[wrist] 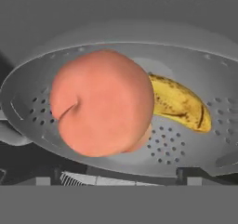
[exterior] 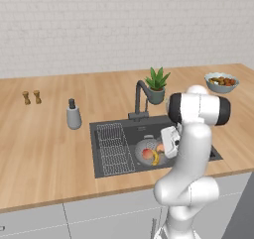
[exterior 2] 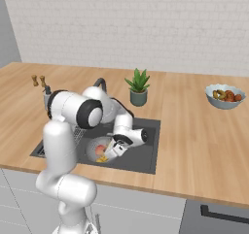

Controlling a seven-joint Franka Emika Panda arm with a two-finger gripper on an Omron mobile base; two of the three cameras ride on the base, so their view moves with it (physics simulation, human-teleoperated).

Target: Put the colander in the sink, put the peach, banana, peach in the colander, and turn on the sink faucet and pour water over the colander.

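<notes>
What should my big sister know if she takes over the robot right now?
Gripper: low over the colander; the pictures do not settle how its jaws stand.
Colander: sits in the sink, beside the wire rack.
Fruit: a big peach and the banana lie in the colander, touching. A second peach seems to peek out behind the first.
Done: colander placed, fruit in.
Left: turn on the sink faucet; no water is running yet. The spout may need aiming over the colander.

Even, soft, bright light covers the counter (exterior: 44, 134), without glare. Shadows are faint. The close peach (wrist: 102, 102) looks slightly soft and blurred.
</notes>
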